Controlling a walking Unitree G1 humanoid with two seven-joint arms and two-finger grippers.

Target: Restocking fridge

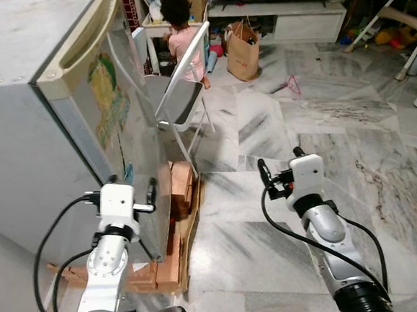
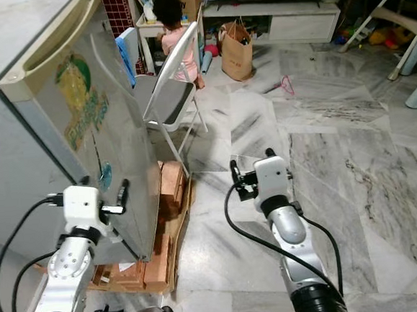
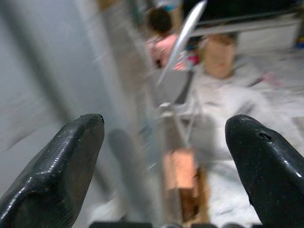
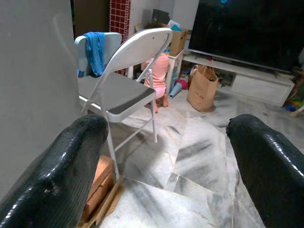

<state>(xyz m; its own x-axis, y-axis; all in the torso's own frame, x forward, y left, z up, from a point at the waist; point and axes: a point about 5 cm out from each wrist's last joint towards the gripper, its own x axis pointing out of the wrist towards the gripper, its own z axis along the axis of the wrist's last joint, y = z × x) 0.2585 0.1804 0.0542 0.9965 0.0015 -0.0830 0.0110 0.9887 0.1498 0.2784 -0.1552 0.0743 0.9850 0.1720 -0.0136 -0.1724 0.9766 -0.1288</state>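
Folding chair [image 1: 182, 93], paper bag [image 1: 243, 50], seated person [image 1: 183, 39]

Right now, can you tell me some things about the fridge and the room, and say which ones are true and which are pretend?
1. The fridge door is shut. True.
2. The left gripper is holding a bottle. False: its fingers are open, with nothing between them, close by the fridge door's edge.
3. A folding chair stands just past the fridge. True.
4. The brown paper bag sits on the chair. False: it stands on the floor farther back, near the low TV cabinet.
5. The right gripper is open and raised over the marble floor. True.
6. The fridge stands straight on the floor. False: wooden blocks lie under it.
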